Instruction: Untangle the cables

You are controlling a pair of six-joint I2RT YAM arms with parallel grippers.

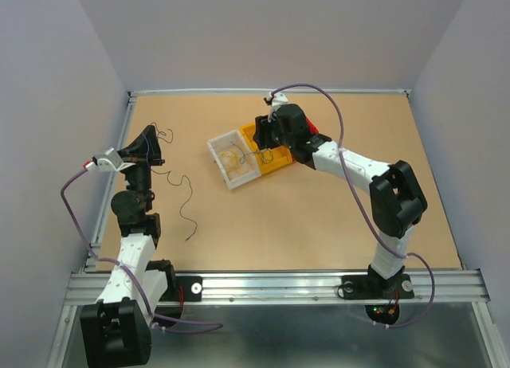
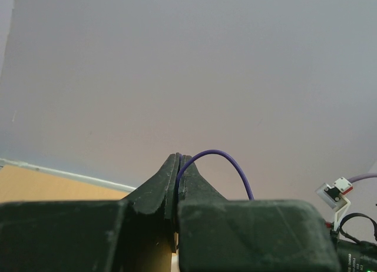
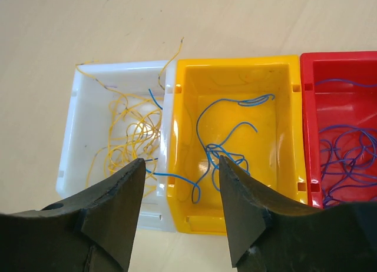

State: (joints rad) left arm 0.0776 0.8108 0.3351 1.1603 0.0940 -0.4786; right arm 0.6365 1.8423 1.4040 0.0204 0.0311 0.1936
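Right wrist: right pincer [image 3: 182, 160] spread above yellow bin [image 3: 235, 63], my blue wires' [image 3: 218, 148] home;
Left pincer [image 2: 178, 159]: pinching purple wire [image 2: 227, 157] aloft

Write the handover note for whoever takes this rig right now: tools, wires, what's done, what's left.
Left tool: shut on a thin purple wire, held up at the table's left side.
Right tool: open and empty, above the bins.
Wires: yellow wires in the white bin, blue wires in the yellow bin, purple wires in the red bin. One blue wire straddles the white/yellow wall. A dark curly wire lies on the table.
Done: most wires sorted by colour.
Left: probably bin the held wire and the table one, then tidy the straddler.
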